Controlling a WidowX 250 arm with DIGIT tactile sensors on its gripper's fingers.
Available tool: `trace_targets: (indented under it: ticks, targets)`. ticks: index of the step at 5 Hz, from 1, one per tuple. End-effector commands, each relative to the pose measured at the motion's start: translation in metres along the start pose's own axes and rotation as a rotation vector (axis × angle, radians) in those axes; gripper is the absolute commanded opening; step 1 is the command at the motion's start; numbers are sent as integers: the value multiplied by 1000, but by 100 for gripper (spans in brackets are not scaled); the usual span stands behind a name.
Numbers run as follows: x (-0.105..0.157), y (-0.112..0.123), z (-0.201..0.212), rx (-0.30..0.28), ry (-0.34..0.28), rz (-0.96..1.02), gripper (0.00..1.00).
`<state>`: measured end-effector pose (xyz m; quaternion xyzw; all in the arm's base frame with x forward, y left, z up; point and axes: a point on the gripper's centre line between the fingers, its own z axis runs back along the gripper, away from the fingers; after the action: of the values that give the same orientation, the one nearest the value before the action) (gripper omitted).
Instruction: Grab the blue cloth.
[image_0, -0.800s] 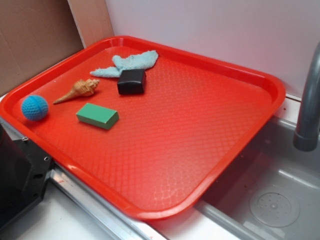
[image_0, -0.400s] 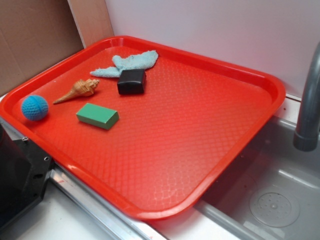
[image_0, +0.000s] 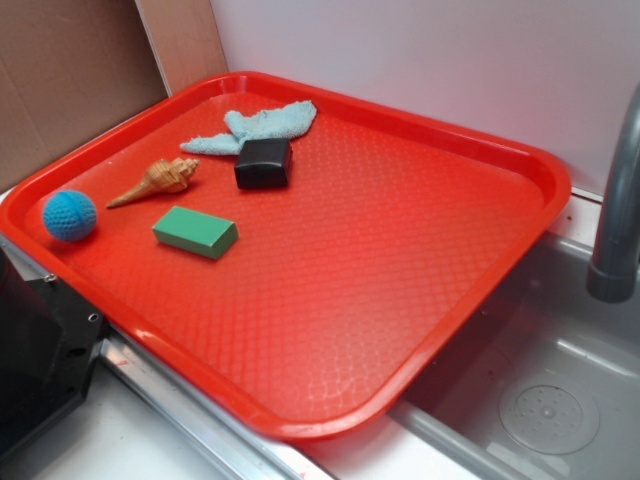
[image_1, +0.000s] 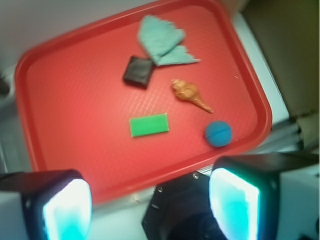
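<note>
The blue cloth (image_0: 258, 127) is a pale sky-blue fuzzy rag lying at the far left of the red tray (image_0: 480, 150), touching the black block (image_0: 264, 163). In the wrist view the blue cloth (image_1: 161, 40) lies at the top of the tray (image_1: 65, 125), far from my gripper (image_1: 150, 207). The gripper is open and empty, high above the tray's near edge, over the robot base. It does not show in the exterior view.
On the tray also lie a tan seashell (image_0: 160, 179), a green block (image_0: 196, 231) and a darker blue crocheted ball (image_0: 69, 215). A grey sink (image_0: 545, 380) with a faucet pipe (image_0: 618, 210) is at the right. A white wall stands behind.
</note>
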<state>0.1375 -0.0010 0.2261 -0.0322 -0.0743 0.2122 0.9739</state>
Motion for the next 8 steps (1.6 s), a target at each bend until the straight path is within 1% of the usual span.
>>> trace_targets:
  ticks: [1, 2, 3, 4, 5, 6, 7, 8]
  targets:
    - [44, 23, -37, 13, -160, 407, 100]
    - [75, 34, -68, 54, -252, 505, 100]
    - [98, 44, -93, 77, -276, 513, 100]
    - [123, 46, -116, 130, -274, 514, 100]
    - [140, 46, -140, 167, -239, 507, 100]
    - [150, 43, -160, 181, -227, 496, 100]
    - [157, 40, -181, 119, -209, 478, 100]
    - [163, 40, -199, 91, -181, 472, 100]
